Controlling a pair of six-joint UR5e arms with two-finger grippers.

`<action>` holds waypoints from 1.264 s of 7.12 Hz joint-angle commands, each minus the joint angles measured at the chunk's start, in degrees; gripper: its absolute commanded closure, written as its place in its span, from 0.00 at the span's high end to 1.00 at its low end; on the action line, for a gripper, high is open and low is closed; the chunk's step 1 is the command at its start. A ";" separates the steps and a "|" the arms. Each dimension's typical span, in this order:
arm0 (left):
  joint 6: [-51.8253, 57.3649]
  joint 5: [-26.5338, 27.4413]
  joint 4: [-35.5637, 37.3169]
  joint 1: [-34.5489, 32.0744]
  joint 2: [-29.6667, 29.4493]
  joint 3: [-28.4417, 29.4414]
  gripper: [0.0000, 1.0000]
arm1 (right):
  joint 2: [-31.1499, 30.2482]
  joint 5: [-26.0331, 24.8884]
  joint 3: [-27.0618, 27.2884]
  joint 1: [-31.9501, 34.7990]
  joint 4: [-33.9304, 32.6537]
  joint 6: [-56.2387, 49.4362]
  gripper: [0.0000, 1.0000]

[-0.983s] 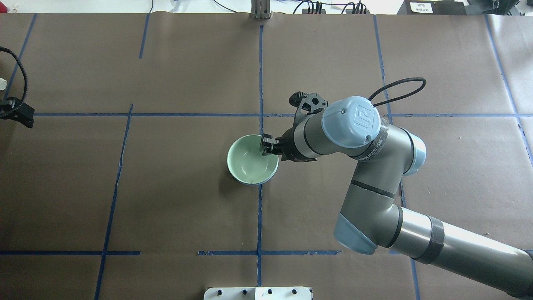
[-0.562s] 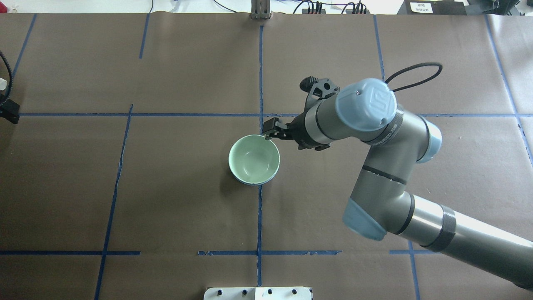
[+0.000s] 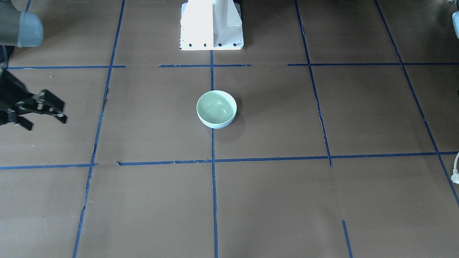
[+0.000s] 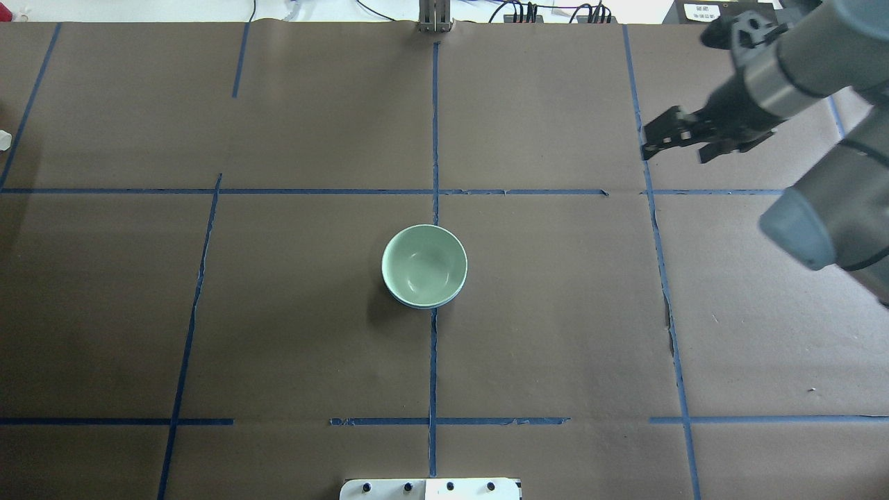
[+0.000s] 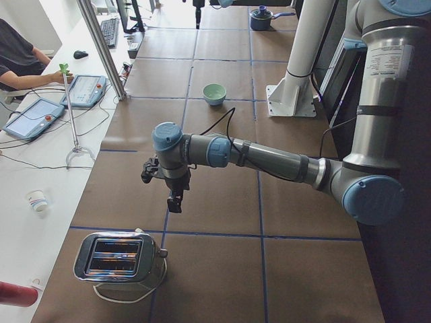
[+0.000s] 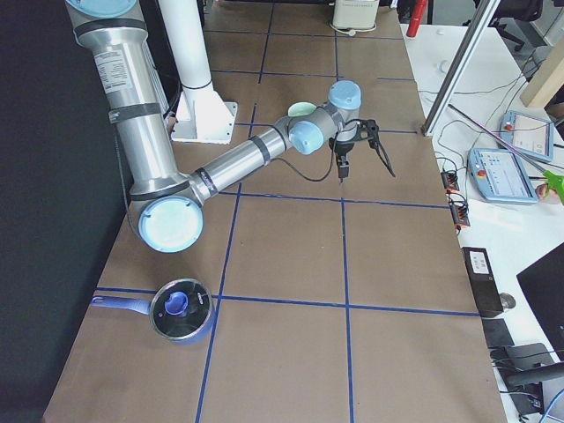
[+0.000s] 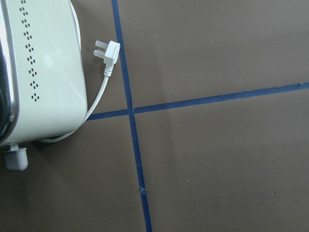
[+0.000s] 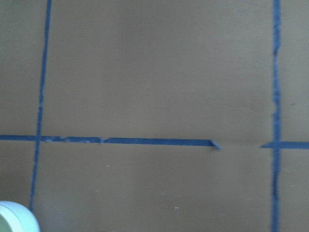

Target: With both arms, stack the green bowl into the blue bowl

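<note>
Green bowl (image 4: 424,264) seated in blue bowl (image 4: 421,305), mid-surface (image 4: 278,312). Right gripper (image 4: 654,139) spread, empty, far right. Left gripper (image 5: 174,202): empty, near the toaster; cannot tell whether spread. Stacking judged complete; park both clear of the bowls.

green bowl (image 6: 300,109): right of white pedestal (image 6: 201,106), partly behind right arm (image 6: 238,160)
right gripper (image 6: 366,173): farther right of pedestal, jaws apart
</note>
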 commanded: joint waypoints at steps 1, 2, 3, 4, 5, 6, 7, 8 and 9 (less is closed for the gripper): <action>5.24 -0.97 -0.43 -2.72 1.87 3.02 1.00 | -3.29 1.28 -3.67 11.50 -9.82 -26.11 1.00; 5.32 -0.97 -0.52 -3.42 2.57 2.76 1.00 | -3.98 1.63 -5.95 15.02 -12.57 -32.21 1.00; 5.24 -0.97 -0.52 -3.69 2.66 2.75 1.00 | -8.17 3.55 -6.15 17.84 -12.08 -32.53 1.00; 4.98 -0.97 -0.52 -3.69 3.01 2.84 1.00 | -8.82 4.70 -6.85 18.39 -12.07 -32.19 1.00; 4.80 -1.06 -0.43 -3.78 3.71 3.02 1.00 | -9.52 4.80 -7.03 18.39 -11.98 -32.27 1.00; 2.62 -1.06 -0.52 -3.95 4.24 3.02 1.00 | -10.31 4.45 -7.03 18.39 -11.98 -32.71 1.00; 0.77 -1.06 -0.52 -4.13 4.25 3.02 1.00 | -10.32 4.18 -7.47 18.57 -11.98 -32.80 1.00; 0.06 -1.06 -0.43 -4.22 4.33 3.28 1.00 | -10.32 4.27 -9.47 20.48 -11.98 -32.97 1.00; -1.25 -1.06 -0.52 -4.56 4.33 3.63 1.00 | -11.45 4.36 -9.93 21.63 -11.98 -32.98 1.00</action>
